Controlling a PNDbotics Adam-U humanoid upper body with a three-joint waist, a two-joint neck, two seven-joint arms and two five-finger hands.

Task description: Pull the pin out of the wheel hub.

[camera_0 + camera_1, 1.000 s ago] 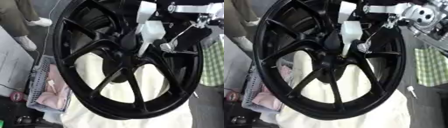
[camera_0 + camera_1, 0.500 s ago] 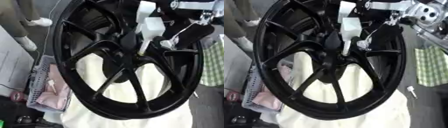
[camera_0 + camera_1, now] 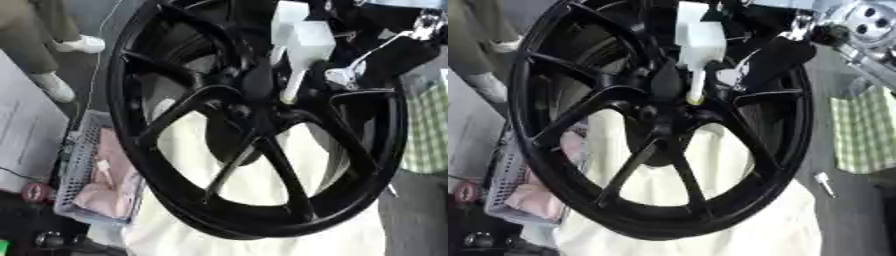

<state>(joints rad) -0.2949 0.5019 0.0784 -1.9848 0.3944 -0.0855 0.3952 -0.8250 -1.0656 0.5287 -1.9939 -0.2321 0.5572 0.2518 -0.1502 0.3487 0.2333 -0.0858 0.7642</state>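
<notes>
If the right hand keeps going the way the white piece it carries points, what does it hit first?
Probably the wheel hub: the white pin under the right hand points down at it, tip seemingly just short. Depth is unclear.

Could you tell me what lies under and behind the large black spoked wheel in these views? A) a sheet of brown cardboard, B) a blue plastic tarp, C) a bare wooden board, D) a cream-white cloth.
D: a cream-white cloth shows through the gaps between the spokes of the large black spoked wheel and spreads out below its rim.
</notes>
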